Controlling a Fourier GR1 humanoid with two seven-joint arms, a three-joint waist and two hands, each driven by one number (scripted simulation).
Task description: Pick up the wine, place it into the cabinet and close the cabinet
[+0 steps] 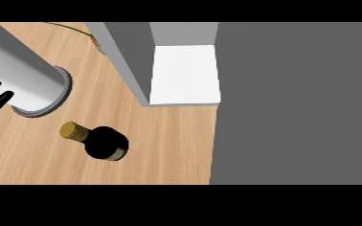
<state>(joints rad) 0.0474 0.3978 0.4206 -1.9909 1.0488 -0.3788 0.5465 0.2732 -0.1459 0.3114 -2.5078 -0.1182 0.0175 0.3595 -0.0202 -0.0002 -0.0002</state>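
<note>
The wine (102,141), a dark bottle with a gold cap, stands on the wooden desk (170,143) just in front of the open cabinet (185,74), apart from it. A grey cylinder stands at the left edge. Only a black sliver of the left robot hand (5,97) shows there, so I cannot tell its state.

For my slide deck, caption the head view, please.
Wine bottle stands on the wooden counter before the open cabinet, grey cylinder nearby.
</note>
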